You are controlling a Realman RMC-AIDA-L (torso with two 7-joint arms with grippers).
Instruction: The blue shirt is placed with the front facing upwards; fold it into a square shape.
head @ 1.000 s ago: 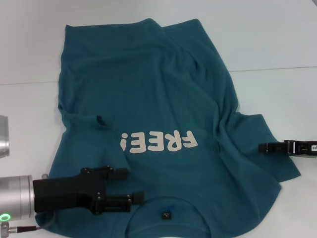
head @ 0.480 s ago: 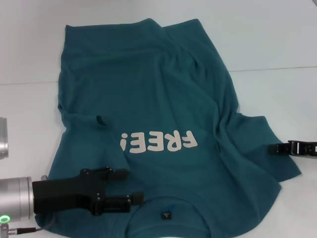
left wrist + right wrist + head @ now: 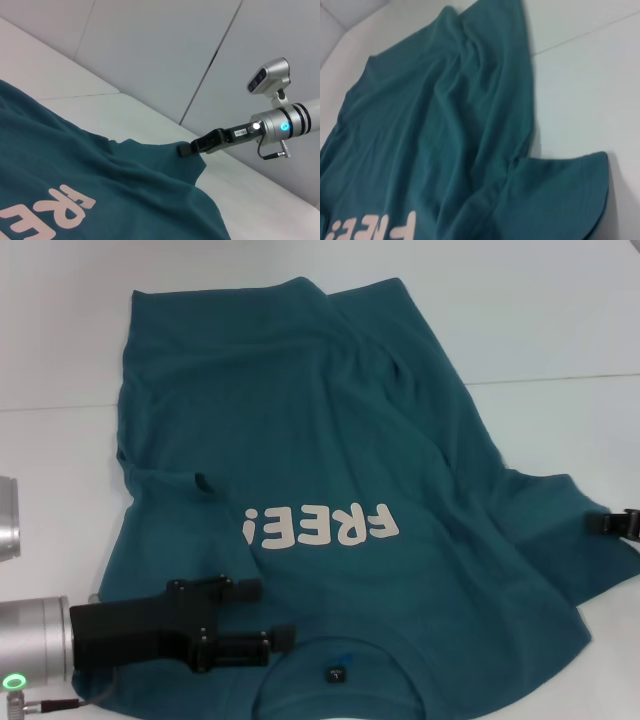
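- Right now the blue shirt point(image 3: 330, 460) lies spread on the white table point(image 3: 560, 330), front up, its cream lettering point(image 3: 322, 526) reading upside down from my head camera.
- Collar and small dark neck label point(image 3: 336, 674) sit at the near edge, closest to my body; the hem lies at the far side.
- My left gripper point(image 3: 262, 612) hovers low over the shirt's near-left part, just beside the collar, pointing toward the middle.
- Its two dark fingers point(image 3: 240, 589) stand apart with a clear gap between them, and I can see cloth through that gap, nothing clamped.
- My right gripper point(image 3: 612, 524) sits at the far right edge of the head view, right at the tip of the right sleeve point(image 3: 555, 525).
- From the left wrist camera, that right gripper point(image 3: 186, 149) meets the sleeve's corner, and the cloth rises to a point there.
- Those fingers are pinched on the sleeve.
- Wrinkles run diagonally from the far right hem area down toward the sleeve.
- From the right wrist camera, the sleeve's end is lifted off the table with a rounded edge, and the shirt body is rumpled beside it.
- A small fold pokes up on the shirt's left side point(image 3: 200, 483), above my left gripper.
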